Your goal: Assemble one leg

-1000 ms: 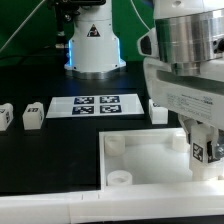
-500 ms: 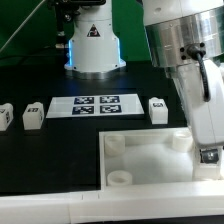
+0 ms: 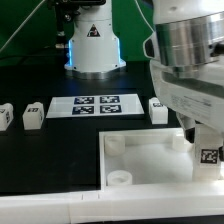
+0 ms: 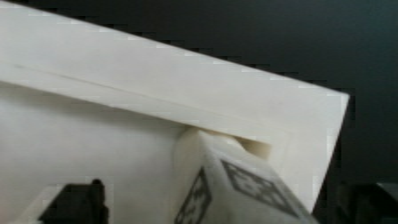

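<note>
My gripper (image 3: pixel 208 148) is open around a leg (image 3: pixel 210 157), a small white block with a black-and-white tag. The leg stands unheld at the corner of the large white tray (image 3: pixel 140 150) at the exterior view's right. In the wrist view the leg (image 4: pixel 228 180) stands between the two dark fingers (image 4: pixel 75 203), its far end at the tray's corner (image 4: pixel 267 125). Whether the leg's end sits in a socket is hidden. Three more legs lie loose: one (image 3: pixel 157 109) beside the marker board and two (image 3: pixel 33 115) (image 3: pixel 4 116) at the exterior view's left.
The marker board (image 3: pixel 95 105) lies flat on the black table behind the tray. The robot's white base (image 3: pixel 93 45) stands behind it. A round socket (image 3: pixel 120 176) shows at the tray's near corner. A white ledge (image 3: pixel 60 205) runs along the front.
The wrist has tilted one way and back again. The leg between the fingers has turned in place, one tag now facing the exterior camera, staying at the tray's corner. The other legs have not moved.
</note>
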